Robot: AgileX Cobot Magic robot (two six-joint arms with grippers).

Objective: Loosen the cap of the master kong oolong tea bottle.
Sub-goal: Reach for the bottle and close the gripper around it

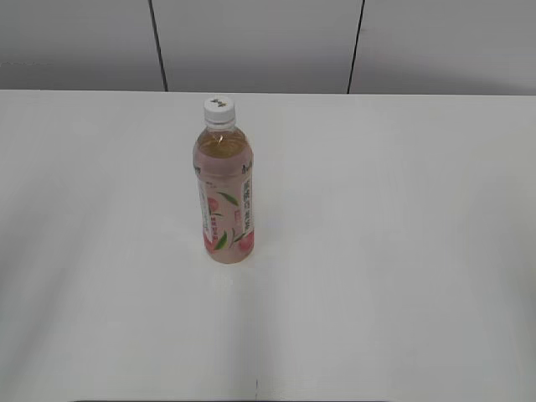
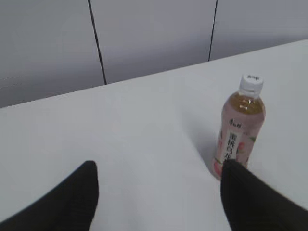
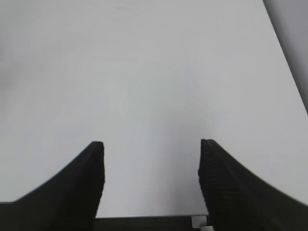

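The master kong oolong tea bottle point(image 1: 224, 197) stands upright on the white table, left of the middle, with pinkish-amber tea and a pink peach label. Its white cap point(image 1: 219, 109) with a small dark mark sits on top. The bottle also shows in the left wrist view point(image 2: 239, 130) with its cap point(image 2: 251, 83), far ahead and to the right of my left gripper point(image 2: 159, 173), which is open and empty. My right gripper point(image 3: 151, 144) is open and empty over bare table; the bottle is out of its view. Neither gripper shows in the exterior view.
The white table point(image 1: 377, 251) runs to a grey panelled wall point(image 1: 251, 42) at the back. The table's near edge point(image 3: 149, 217) shows under the right gripper, and its right edge point(image 3: 288, 62) runs along that view.
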